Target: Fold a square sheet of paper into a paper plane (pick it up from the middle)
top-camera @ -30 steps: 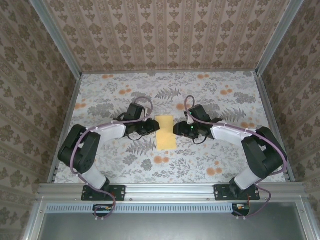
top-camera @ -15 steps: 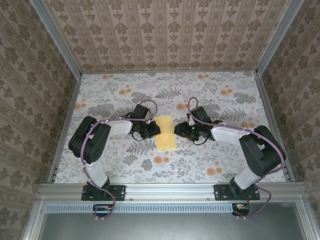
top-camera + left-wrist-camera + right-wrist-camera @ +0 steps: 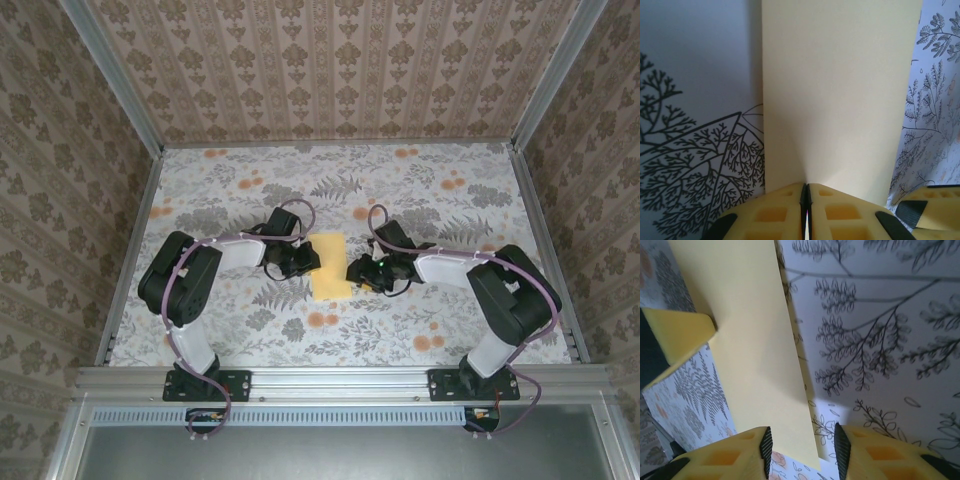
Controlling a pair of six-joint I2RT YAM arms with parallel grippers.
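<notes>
square sheet of paper [image 3: 331, 268] lies in the middle of the floral table [image 3: 450, 190], between the two arms; from above it looks like a narrow rectangle, longer front to back than across. over the last second the left gripper [image 3: 311, 260] has come in against the sheet's left edge and closed: in its wrist view the two foam fingers [image 3: 785, 210] meet with no gap, and the paper [image 3: 840, 90] lies flat under and beyond the fingertips, so the sheet is pressed down on the table. the right gripper [image 3: 353, 272] has slid nearer along the opposite edge and its jaws have narrowed, but they are not shut yet. its wrist view shows the fingers [image 3: 765, 444] still apart with the sheet's edge [image 3: 750, 340] running between them, touching neither pad clearly. so one side looks pressed down and the other is mid-grab, and the sheet cannot be raised or creased evenly until the right jaws close.
</notes>
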